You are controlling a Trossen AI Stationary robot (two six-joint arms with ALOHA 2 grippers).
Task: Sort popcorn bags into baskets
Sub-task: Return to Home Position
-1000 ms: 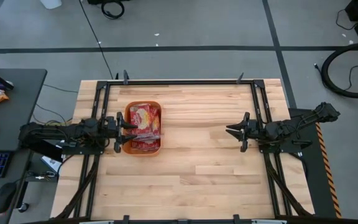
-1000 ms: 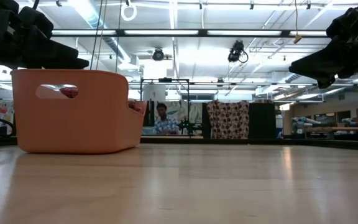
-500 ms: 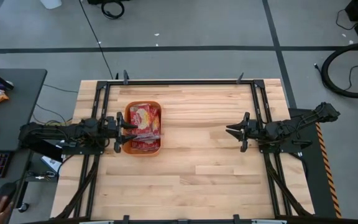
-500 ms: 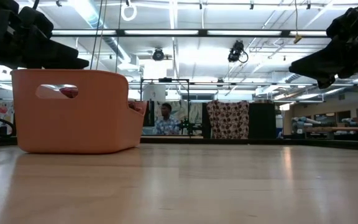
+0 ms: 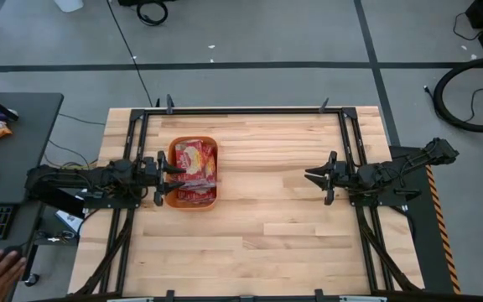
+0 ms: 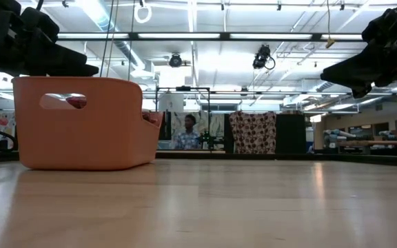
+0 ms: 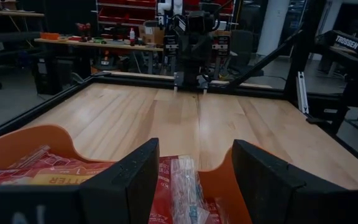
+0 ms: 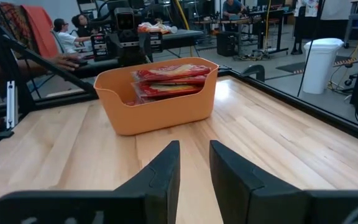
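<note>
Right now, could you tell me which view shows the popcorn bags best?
The high view: it looks straight down into the orange tub onto the popcorn bags. The right wrist view shows their edges above the rim; the left wrist view crops them; the low view shows a red sliver through the handle slot.

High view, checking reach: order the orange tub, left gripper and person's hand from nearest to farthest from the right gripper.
From right gripper:
1. orange tub, left of centre.
2. left gripper, over tub's left rim.
3. person's hand, beyond the table's left edge.
</note>
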